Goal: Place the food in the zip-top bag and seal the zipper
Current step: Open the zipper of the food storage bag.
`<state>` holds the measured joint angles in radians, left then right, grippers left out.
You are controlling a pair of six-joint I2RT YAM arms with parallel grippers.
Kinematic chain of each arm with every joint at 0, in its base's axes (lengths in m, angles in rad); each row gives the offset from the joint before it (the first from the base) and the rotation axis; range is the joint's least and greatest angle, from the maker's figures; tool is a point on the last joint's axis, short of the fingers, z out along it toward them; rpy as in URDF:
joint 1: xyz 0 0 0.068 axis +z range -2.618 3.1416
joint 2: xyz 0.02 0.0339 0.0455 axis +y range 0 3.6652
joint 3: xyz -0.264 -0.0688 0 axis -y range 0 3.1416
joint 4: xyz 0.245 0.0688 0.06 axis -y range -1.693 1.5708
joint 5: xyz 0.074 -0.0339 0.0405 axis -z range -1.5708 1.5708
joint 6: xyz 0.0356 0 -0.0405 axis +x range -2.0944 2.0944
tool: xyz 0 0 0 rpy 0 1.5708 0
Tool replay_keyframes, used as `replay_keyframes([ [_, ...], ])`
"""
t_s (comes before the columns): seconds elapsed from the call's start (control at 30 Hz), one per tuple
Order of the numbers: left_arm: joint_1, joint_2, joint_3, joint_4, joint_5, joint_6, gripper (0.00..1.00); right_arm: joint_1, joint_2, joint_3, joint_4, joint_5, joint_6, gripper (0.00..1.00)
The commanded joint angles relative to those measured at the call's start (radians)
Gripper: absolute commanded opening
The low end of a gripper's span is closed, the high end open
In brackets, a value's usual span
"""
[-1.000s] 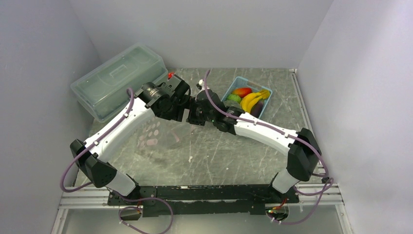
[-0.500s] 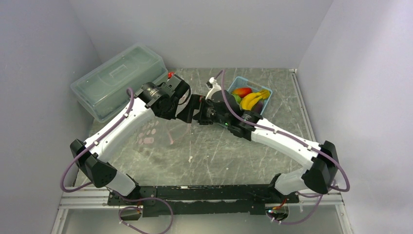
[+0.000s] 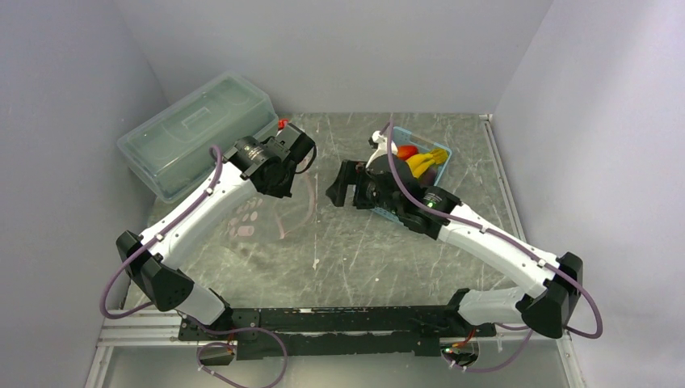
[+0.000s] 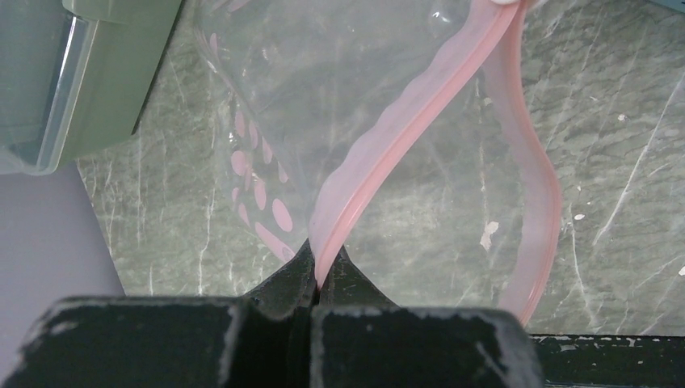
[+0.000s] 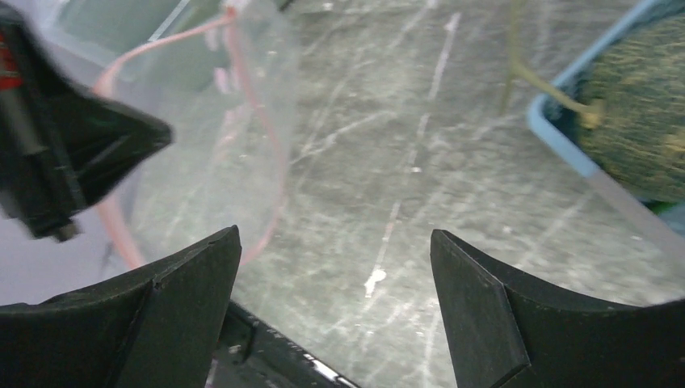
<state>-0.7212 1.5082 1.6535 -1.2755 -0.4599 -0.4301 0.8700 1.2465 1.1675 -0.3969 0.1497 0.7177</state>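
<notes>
Currently we find the left gripper (image 4: 317, 271) clamped on the zipper (image 4: 404, 133) of the zip-top bag (image 4: 347, 73), whose mouth stands parted. The right gripper (image 5: 335, 242) is empty with its jaws apart, between the bag and the basket (image 5: 557, 139). The food (image 3: 420, 162) lies in the basket.
</notes>
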Motion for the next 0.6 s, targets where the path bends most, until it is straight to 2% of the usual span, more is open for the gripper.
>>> replay_keyframes([
  [0.0, 0.000, -0.044, -0.001, 0.023, -0.027, 0.010, 0.00, -0.016, -0.033, 0.038, -0.134, 0.145, -0.081, 0.89],
  [0.13, 0.001, -0.053, -0.007, 0.027, -0.027, 0.011, 0.00, -0.037, -0.032, 0.054, -0.229, 0.202, -0.142, 0.84],
  [0.37, 0.001, -0.063, -0.034, 0.041, -0.022, 0.010, 0.00, -0.092, -0.014, 0.032, -0.337, 0.209, -0.263, 0.76],
  [0.57, 0.001, -0.071, -0.050, 0.050, -0.020, 0.011, 0.00, -0.148, -0.007, -0.008, -0.366, 0.228, -0.267, 0.70],
])
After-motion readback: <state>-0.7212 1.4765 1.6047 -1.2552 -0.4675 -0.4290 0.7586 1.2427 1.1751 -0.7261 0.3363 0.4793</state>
